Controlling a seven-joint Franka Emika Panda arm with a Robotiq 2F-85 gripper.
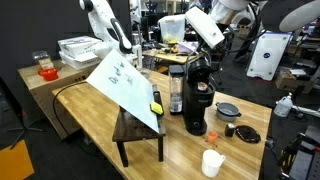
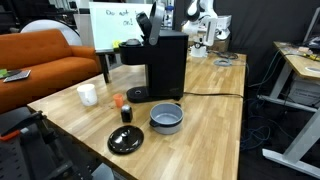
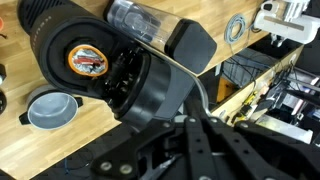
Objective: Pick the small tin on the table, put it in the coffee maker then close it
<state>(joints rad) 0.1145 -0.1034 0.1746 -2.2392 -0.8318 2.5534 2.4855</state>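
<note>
Starting at 8 o'clock of the wrist view: a grey bowl (image 3: 52, 108) on the table (image 3: 30, 145). Moving right to the small tin (image 3: 88, 62), orange face up, seated in the round chamber of the coffee maker (image 3: 150, 95), roughly 10 o'clock from frame centre. Hinged top raised, tin's face uncovered. On to a clear jar (image 3: 140, 20) up at 12 o'clock, just beside the machine. Down at 5 o'clock, the gripper (image 3: 200, 135), dark against dark, the jaws shut. In an exterior view, poised close over the machine's top, with a white cup (image 1: 212, 162) down at its 6 o'clock.
</note>
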